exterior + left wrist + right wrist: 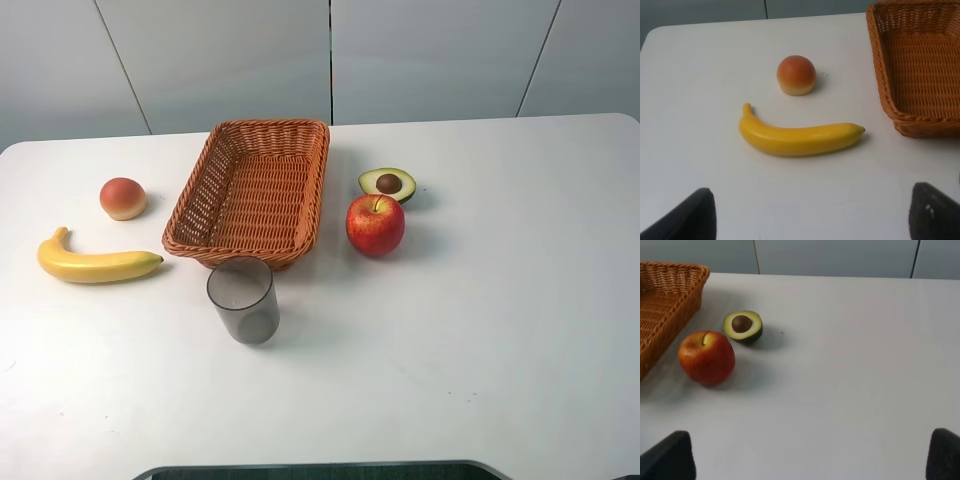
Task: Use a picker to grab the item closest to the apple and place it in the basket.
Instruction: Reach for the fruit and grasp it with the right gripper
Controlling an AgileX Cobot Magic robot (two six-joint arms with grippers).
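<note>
My left gripper (812, 218) and right gripper (806, 456) both stood wide apart. The halved avocado (387, 183), pit showing, lay just beside the glossy round apple (375, 224), near the woven wicker basket (255, 200).

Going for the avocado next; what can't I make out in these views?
- Left fingers, right fingers: cut off by the wrist views' edges; absent from the high view.
- Avocado against apple: touching or apart unclear; the apple overlaps it.
- Basket near rim: partly behind the cup.
</note>
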